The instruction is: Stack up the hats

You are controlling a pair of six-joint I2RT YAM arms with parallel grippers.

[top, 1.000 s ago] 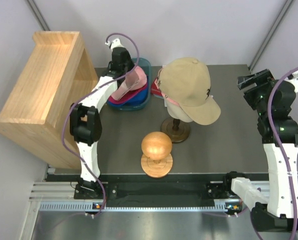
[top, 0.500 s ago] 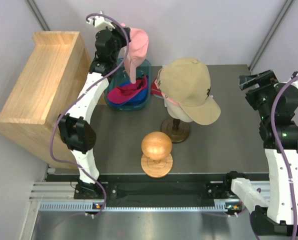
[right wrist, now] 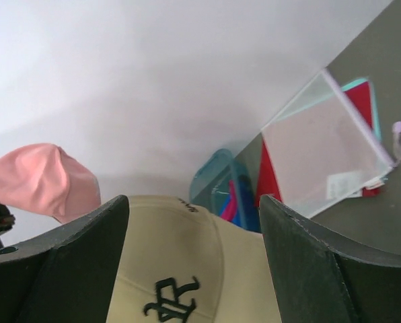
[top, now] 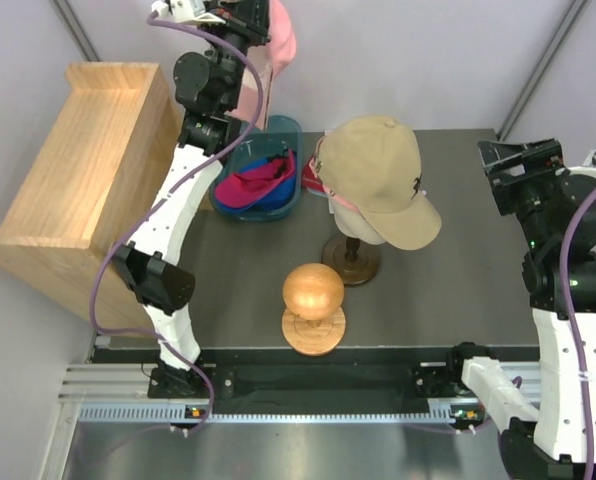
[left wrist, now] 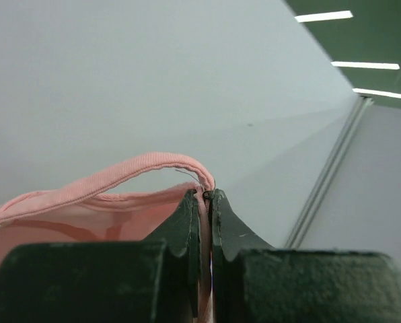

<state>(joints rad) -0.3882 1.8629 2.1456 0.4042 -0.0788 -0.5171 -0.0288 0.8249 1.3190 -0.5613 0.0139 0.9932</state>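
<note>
The left end effector (left wrist: pixel 206 196) is clamped on the rim of the light pink cap (top: pixel 279 36), which hangs raised high near the blue bin (top: pixel 296 135) at the back of the surface (top: pixel 448 260). The right end effector (right wrist: pixel 192 202), jaws apart, hangs beside the tan cap (top: pixel 378 175) on its stand (top: pixel 351 258).

Both arms are showing white shells broken by black joint housings. The left arm (top: pixel 178 210) is trailing a purple cable (top: pixel 92 300) beside its links, and the right arm (top: pixel 558 350) is wearing one too. Black bases are sitting at the near edge of the table (top: pixel 458 290). The left gripper (left wrist: pixel 206 195) is showing dark, scalloped fingers (left wrist: pixel 187 229), and the right gripper (right wrist: pixel 192 208) is showing broad matte-black fingers (right wrist: pixel 66 262).
</note>
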